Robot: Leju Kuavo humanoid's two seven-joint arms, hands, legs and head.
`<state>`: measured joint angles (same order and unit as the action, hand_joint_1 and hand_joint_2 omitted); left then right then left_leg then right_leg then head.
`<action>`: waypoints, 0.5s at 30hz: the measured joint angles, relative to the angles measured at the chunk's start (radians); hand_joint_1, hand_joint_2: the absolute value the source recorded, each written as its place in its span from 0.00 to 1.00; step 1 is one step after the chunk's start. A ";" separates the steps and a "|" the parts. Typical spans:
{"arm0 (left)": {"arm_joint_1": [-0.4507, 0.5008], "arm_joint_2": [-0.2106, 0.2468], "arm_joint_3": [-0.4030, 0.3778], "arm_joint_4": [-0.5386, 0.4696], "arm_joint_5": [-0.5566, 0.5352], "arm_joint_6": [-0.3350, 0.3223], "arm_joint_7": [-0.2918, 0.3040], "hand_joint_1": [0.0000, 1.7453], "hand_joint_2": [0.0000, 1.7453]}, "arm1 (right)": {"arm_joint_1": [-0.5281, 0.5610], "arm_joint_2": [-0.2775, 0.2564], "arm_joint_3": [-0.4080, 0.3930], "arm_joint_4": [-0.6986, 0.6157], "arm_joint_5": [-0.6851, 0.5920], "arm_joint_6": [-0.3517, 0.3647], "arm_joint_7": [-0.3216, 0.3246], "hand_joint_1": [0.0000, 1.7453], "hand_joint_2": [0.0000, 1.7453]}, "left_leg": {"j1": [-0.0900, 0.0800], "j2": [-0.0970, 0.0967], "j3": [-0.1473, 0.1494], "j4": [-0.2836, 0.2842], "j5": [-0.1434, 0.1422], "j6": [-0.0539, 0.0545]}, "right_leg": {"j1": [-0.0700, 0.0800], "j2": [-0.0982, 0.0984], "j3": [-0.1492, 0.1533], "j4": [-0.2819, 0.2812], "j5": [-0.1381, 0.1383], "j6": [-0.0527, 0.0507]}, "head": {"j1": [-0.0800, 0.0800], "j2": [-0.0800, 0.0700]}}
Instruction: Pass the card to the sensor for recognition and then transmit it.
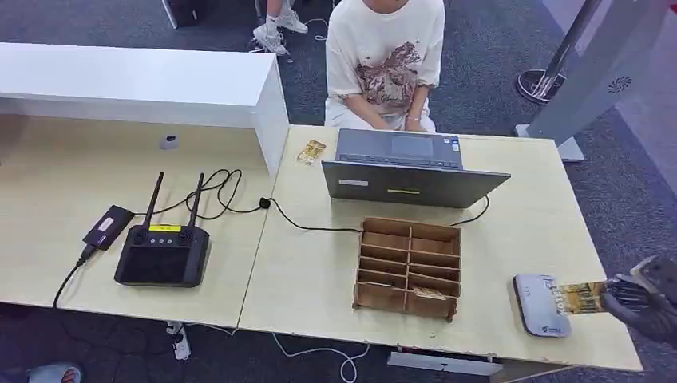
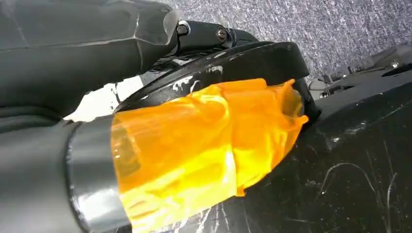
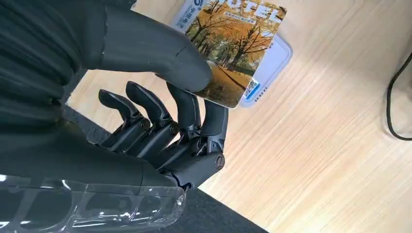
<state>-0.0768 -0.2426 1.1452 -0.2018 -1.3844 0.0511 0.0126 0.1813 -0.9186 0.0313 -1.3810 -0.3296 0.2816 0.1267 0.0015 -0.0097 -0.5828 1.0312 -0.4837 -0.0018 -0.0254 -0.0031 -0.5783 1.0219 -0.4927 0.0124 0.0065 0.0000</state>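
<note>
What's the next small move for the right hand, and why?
Probably lower the card flat onto the sensor and pause. The right hand pinches the card by one end, its free end already over the sensor. Whether the card touches the sensor can't be told, so recognition looks like the pending step.

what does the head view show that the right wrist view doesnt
Head view alone: the laptop, the person behind it, the wooden organizer, the black antenna device and the white counter.
Right wrist view alone: the autumn-tree picture on the card and the thumb pressing on it.
Both: the right hand holding the card over the sensor on the table.
</note>
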 joint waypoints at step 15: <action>-0.002 0.000 0.000 0.000 -0.006 -0.001 0.006 0.00 0.00 | -0.038 0.067 0.048 0.077 0.052 -0.007 -0.008 1.00 1.00 | 0.000 0.000 0.000 0.000 0.000 0.000 | 0.000 0.000 0.000 0.000 0.000 0.000 | 0.000 0.000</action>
<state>-0.0785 -0.2422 1.1448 -0.2018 -1.3905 0.0500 0.0183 0.1435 -0.8514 0.0797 -1.3039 -0.2781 0.2747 0.1183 0.0015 -0.0097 -0.5829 1.0311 -0.4837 -0.0018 -0.0255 -0.0032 -0.5782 1.0220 -0.4927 0.0124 0.0065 0.0000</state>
